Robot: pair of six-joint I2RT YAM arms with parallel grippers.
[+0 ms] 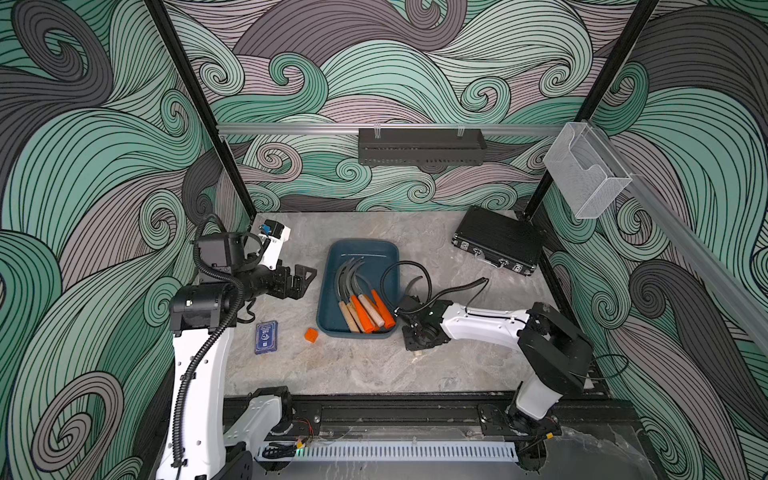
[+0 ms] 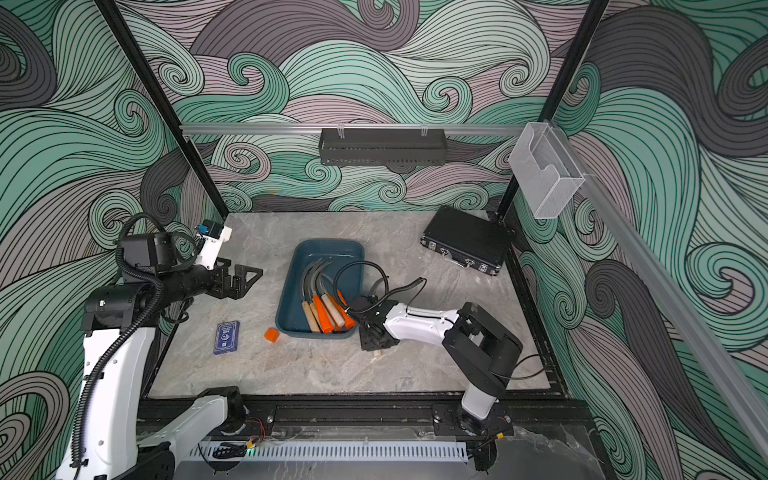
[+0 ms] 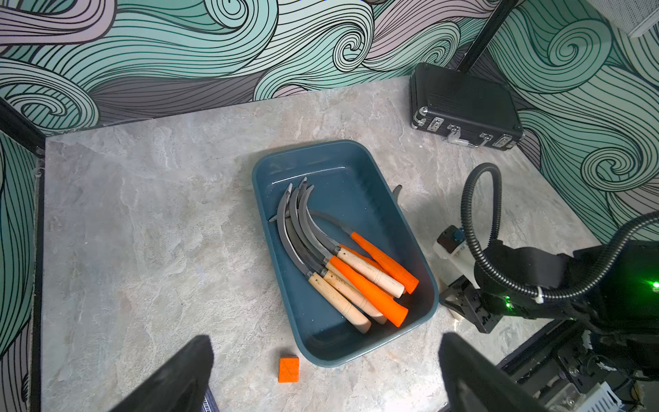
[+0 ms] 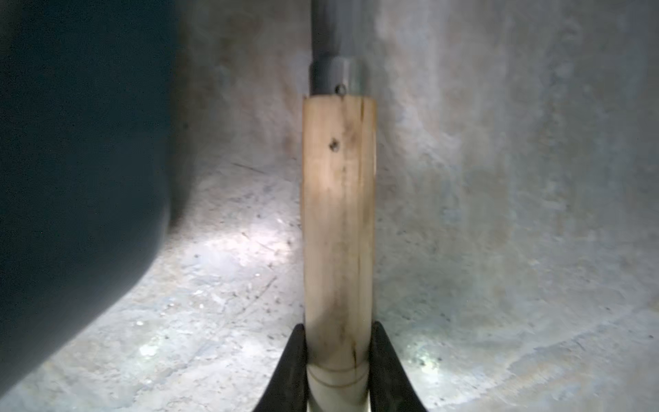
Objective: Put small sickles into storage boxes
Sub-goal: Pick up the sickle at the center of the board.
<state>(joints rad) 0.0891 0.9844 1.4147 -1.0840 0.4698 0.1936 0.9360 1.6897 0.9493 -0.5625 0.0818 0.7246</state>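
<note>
Risk: right gripper (image 4: 338, 331) pinches loose sickle (image 4: 338, 214) only near butt of wooden handle. Blade-heavy, so likely to pivot or droop on lift, tip catching tray (image 3: 271, 171) wall or sickles inside (image 3: 338, 264). Sickle flat on table (image 4: 499, 214), just beside tray's right wall, handle clamped between jaws, blade pointing away. Left gripper (image 3: 324, 342) wide open, empty, hovering on tray's other side.

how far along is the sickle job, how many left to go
Done: about six sickles lie in the blue tray. In hand: the right end effector is shut on a wooden-handled sickle beside the tray, outside it. Left: lift it in; no other loose sickle shows.
</note>
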